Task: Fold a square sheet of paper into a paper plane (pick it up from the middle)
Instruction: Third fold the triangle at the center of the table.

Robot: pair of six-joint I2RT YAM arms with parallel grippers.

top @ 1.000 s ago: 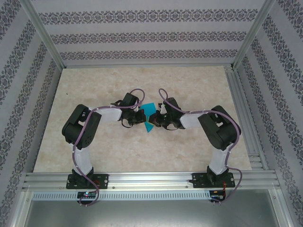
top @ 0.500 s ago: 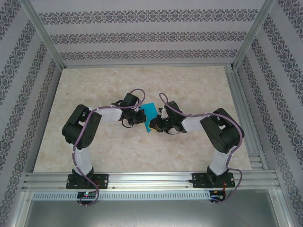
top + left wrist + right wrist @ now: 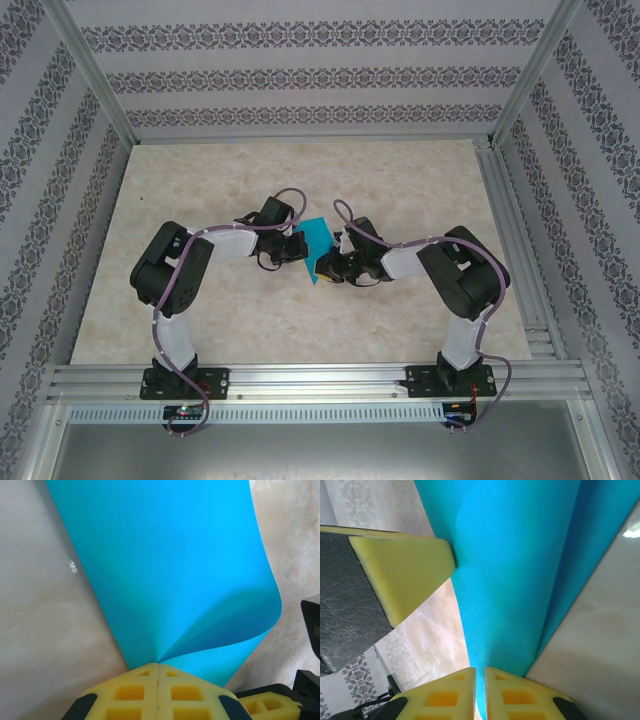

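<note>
The paper (image 3: 175, 570) is at the middle of the table (image 3: 200, 190), bent between both grippers. The left gripper (image 3: 158, 666) pinches it tight. The right gripper (image 3: 480, 672) is nearly closed with paper in the slit — whether it pinches, I cannot tell. Go slow, match the edges, then press. No words to read.

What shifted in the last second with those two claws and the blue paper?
The right gripper drifted slightly left and toward the near edge of the table, opening a little with the square sheet of paper still between its fingers. The left gripper stayed put, shut on the same sheet.
</note>
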